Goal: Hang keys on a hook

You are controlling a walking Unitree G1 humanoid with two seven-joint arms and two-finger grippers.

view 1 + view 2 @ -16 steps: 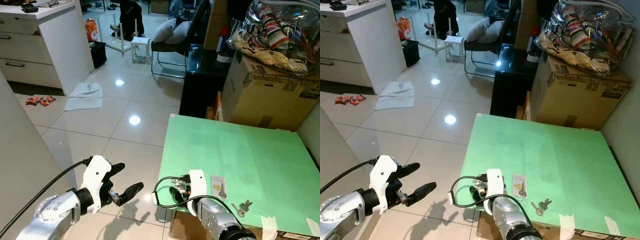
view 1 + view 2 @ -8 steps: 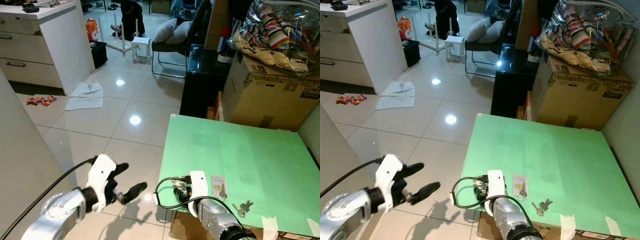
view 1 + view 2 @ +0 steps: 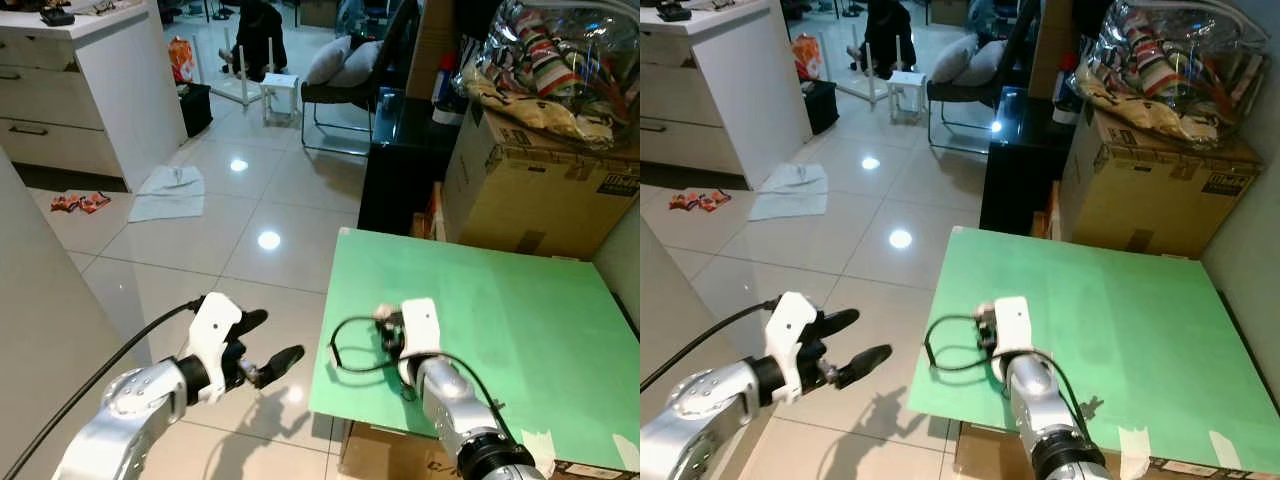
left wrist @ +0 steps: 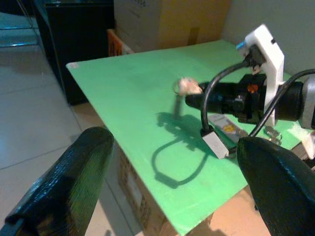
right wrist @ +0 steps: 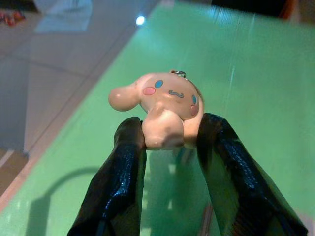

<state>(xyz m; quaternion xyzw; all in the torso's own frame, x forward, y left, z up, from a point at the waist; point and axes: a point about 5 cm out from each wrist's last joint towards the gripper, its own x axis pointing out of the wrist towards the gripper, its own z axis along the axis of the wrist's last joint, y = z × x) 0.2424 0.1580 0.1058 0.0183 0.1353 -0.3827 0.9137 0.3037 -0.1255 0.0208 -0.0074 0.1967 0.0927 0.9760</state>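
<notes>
One green table (image 3: 520, 330) stands on a glossy tiled floor (image 3: 250, 220) beside a cardboard box (image 3: 540, 190). The keys lie on the table, apart from the charm (image 5: 162, 105), which the right gripper (image 5: 170, 132) pinches between closed fingers above the table. The left gripper (image 3: 268, 345) hovers spread, holding nothing.

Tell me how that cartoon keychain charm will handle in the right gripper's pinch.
The charm looks rounded and smooth, so it may twist or slip between the right gripper fingers, which pinch only its lower part. It appears small and probably light. A metal ring at its top suggests whatever hangs from it could dangle and swing over the green table.
</notes>
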